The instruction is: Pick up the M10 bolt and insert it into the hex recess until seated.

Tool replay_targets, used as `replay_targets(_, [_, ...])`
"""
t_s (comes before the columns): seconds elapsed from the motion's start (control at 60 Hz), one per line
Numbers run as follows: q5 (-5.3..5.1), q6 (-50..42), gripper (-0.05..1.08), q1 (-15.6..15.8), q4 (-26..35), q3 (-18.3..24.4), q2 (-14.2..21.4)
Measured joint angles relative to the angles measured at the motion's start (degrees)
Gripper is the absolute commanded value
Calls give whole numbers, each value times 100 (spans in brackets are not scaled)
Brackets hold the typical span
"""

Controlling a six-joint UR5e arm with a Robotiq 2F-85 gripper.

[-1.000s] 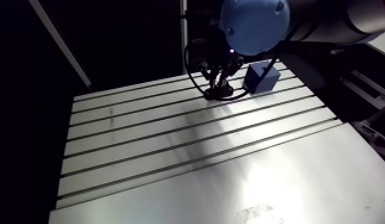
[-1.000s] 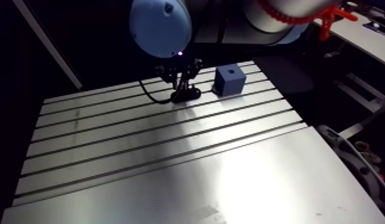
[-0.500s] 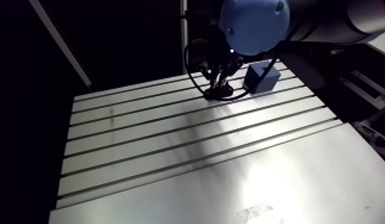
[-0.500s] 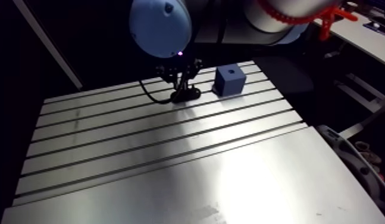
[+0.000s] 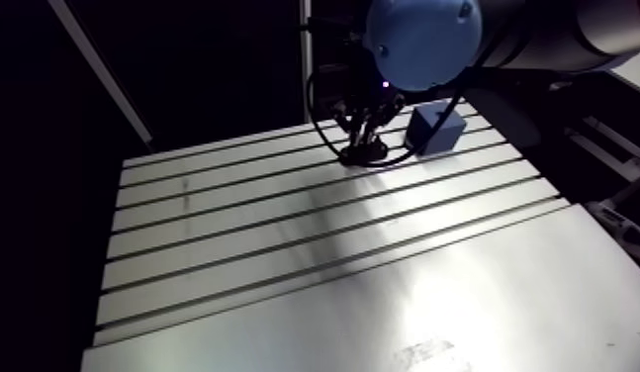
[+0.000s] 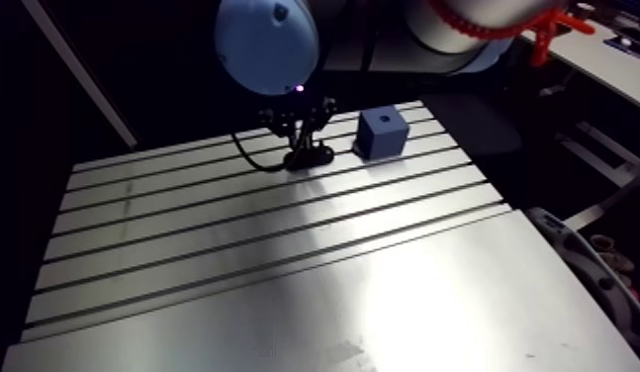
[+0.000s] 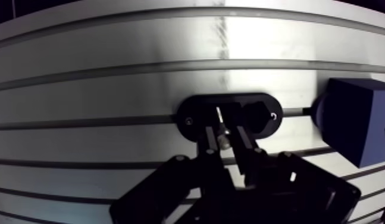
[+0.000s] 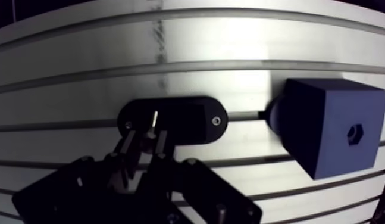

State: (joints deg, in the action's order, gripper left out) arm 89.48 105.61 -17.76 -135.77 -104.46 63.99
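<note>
Table (image 7: 111, 89): brushed aluminium, pale and glossy, cut by long straight slots.
Holder (image 7: 197, 110): one flat black oval plate with rounded ends, lying on the table across a slot.
Bolt (image 7: 222, 114): one, with a slim bright shank, stood in the holder between the fingertips.
Gripper (image 7: 226, 138): two dark fingers (image 7: 210, 142), drawn nearly together and clamped on the bolt's shank.
Block (image 8: 325, 119): one blue sharp-edged cube, just beside the holder.
Recess (image 8: 352, 132): one small hexagon in the block's face.
</note>
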Motion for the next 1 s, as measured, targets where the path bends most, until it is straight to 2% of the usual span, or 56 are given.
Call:
replay_targets(0.617, [-76,-3,84,13,65,91,99])
replay_targets(1.0, [-91,49,87,29,346,260,359])
